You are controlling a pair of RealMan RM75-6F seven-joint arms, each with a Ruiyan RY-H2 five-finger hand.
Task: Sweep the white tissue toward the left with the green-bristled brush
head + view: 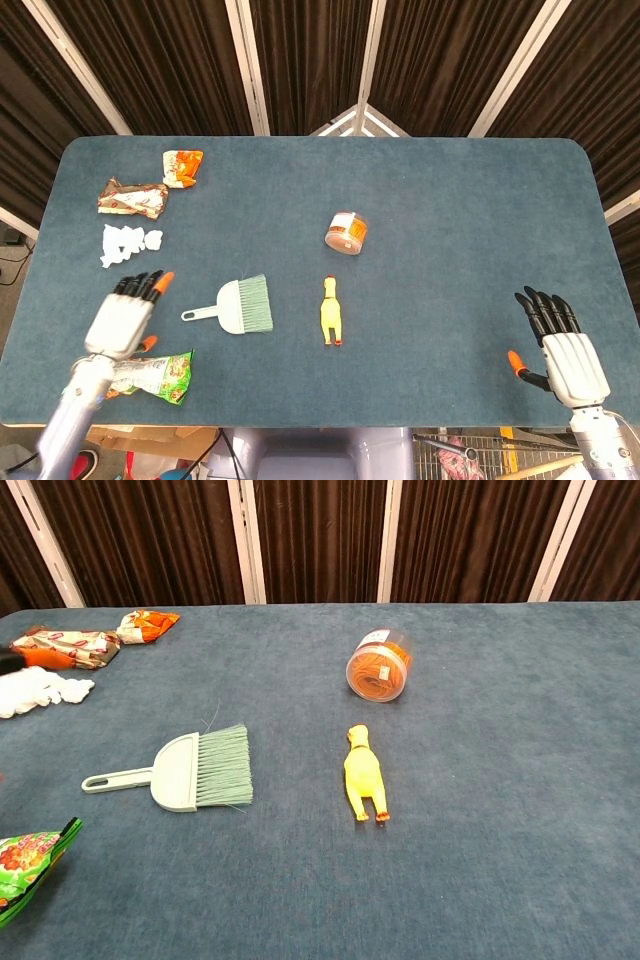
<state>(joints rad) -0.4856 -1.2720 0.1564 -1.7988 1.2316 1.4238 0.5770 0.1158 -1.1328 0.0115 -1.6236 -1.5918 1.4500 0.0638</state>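
The brush lay flat on the table, held by nothing; its long axis ran left to right, the handle loop pointing toward the left edge and the green bristles toward the centre; the tissue sat crumpled near the left edge, behind and to the left of the brush and well apart from it, just in front of two snack wrappers. The left hand hovered to the left of the handle, near it but not touching, fingers spread and holding nothing; the handle end was the part of the brush nearest that hand, so a grasp would mean reaching rightward along the brush's own axis. The right hand hovered at the far right front corner, fingers extended and empty, well apart from brush and tissue alike; the left hand was plainly the nearer to both. A green packet lay just in front of the left hand; a yellow toy chicken lay to the right of the bristles, and an orange-lidded jar lay on its side behind it. Judging from the tissue's place so close to the left edge and the brush set down free, the sweep looked done, or nearly so; if more sweeping were wanted, the bristles would have to come round to the tissue's right side first.
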